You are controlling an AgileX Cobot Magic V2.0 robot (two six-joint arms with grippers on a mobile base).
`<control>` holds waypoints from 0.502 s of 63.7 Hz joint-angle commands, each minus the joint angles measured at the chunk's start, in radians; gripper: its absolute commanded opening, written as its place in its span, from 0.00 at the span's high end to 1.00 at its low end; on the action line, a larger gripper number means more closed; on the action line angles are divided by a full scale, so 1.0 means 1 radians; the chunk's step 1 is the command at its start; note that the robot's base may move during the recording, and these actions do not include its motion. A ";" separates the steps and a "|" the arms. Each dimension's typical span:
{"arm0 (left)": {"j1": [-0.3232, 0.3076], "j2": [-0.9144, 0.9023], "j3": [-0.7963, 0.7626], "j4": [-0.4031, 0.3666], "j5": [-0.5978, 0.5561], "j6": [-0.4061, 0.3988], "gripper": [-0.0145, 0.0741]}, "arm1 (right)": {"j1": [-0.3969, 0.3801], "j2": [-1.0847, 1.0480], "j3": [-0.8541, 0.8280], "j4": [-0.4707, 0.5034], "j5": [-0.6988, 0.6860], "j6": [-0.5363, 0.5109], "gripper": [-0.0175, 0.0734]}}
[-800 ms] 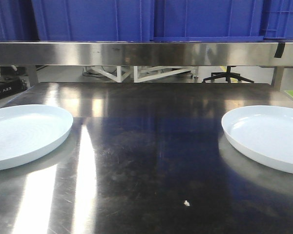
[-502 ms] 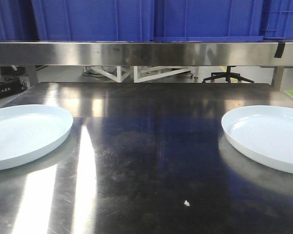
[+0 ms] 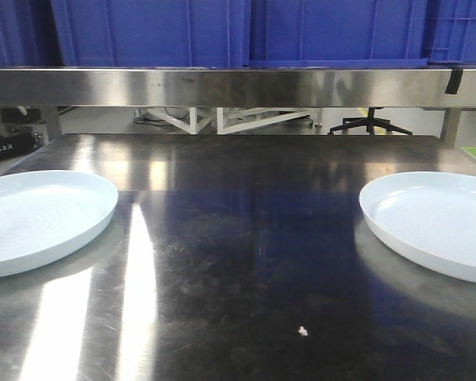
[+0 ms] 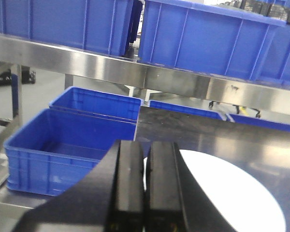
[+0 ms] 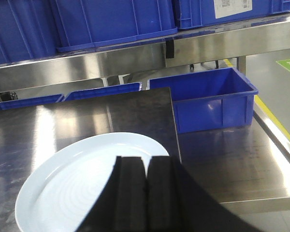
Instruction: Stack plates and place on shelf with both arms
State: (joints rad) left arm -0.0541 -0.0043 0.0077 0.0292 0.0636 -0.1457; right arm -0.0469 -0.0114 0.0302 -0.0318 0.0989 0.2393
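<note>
Two pale blue plates lie flat on the steel table, one at the left edge and one at the right edge of the front view. The shelf runs across the back as a brushed-steel rail. Neither gripper shows in the front view. In the left wrist view my left gripper is shut and empty, held above the near-left rim of a plate. In the right wrist view my right gripper is shut with nothing in it, above the near side of the other plate.
Blue crates fill the shelf's upper tier. More blue crates stand off the table's left side and right side. A small white crumb lies on the tabletop near the front.
</note>
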 commanded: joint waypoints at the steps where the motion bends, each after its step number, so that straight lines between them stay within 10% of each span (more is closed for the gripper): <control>1: 0.000 -0.017 -0.006 0.031 -0.083 0.003 0.74 | -0.005 -0.018 -0.001 0.000 -0.085 -0.008 0.75; 9: -0.006 0.037 -0.110 0.023 -0.030 0.003 0.74 | -0.005 -0.018 -0.001 0.000 -0.085 -0.008 0.75; 32: -0.011 0.691 -0.897 0.097 0.639 0.020 0.74 | -0.005 -0.018 -0.001 0.000 -0.085 -0.008 0.75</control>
State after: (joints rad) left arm -0.0541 0.5630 -0.7415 0.1192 0.6472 -0.1359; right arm -0.0469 -0.0114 0.0302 -0.0318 0.0989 0.2393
